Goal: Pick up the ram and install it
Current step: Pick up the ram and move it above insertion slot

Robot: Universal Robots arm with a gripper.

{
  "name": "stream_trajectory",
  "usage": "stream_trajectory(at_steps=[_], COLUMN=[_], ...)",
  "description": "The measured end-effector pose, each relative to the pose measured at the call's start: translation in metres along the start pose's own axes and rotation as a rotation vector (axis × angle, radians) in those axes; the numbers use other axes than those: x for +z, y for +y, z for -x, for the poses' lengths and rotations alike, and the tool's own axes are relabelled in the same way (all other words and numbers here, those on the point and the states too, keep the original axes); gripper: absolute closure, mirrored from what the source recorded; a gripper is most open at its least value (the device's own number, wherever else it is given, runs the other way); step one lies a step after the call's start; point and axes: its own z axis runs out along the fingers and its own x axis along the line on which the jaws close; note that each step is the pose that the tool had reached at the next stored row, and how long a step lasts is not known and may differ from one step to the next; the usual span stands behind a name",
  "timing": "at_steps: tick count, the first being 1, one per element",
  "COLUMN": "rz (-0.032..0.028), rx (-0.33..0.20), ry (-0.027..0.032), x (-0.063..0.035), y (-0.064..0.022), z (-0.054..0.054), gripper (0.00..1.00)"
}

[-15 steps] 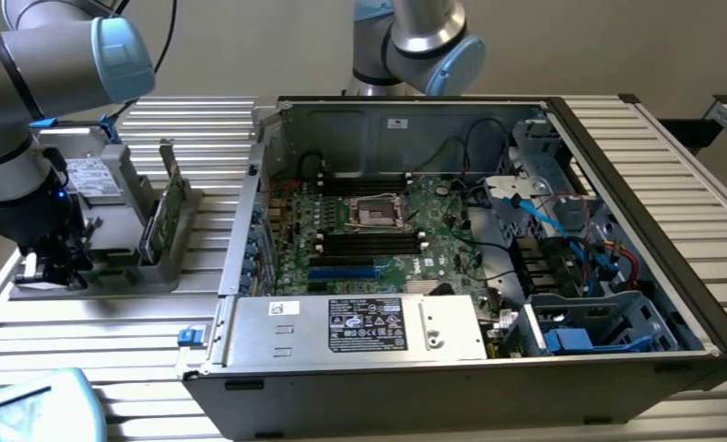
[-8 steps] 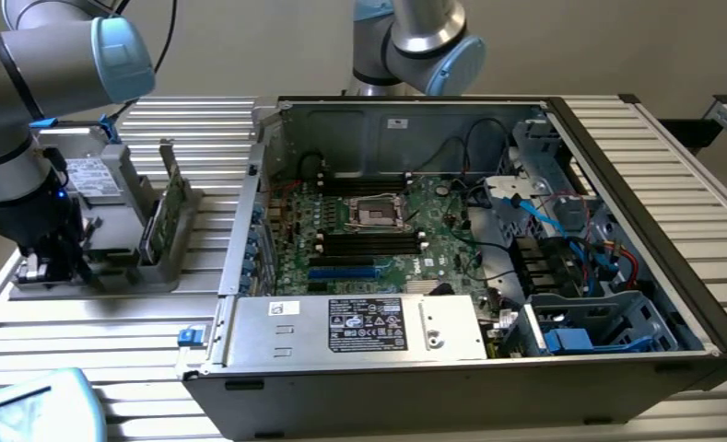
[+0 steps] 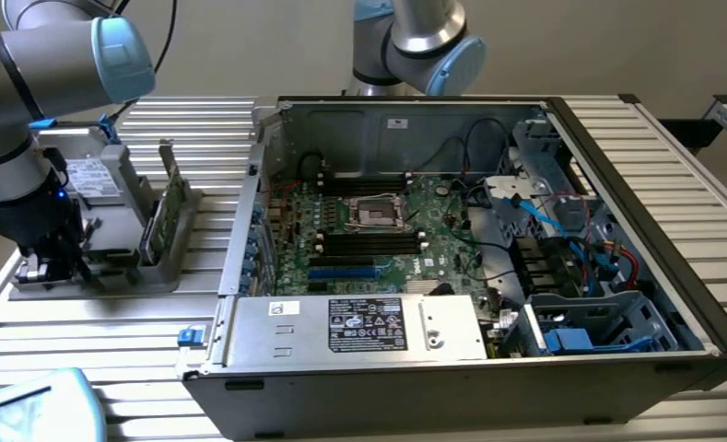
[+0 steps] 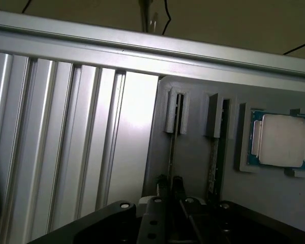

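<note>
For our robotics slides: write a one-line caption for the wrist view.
Gripper clasps the ram standing in its grey holder, processor chip nearby.

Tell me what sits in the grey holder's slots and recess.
Two ram sticks stand on edge in the holder's slots; a silver processor chip lies in its recess. The sticks' lower edges are hidden.

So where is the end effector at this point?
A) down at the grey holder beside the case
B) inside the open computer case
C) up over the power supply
A: the end effector is down at the grey holder, closed on a memory stick standing in one of its slots.
</note>
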Motion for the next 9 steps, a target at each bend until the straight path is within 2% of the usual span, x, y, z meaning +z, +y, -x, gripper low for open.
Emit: stream_trajectory(at_steps=[9], rz=[0.0001], rx=[0.005], ry=[-0.0004], x=[-0.0002], y=[-0.0027], z=[-0.0004], gripper=[0.86])
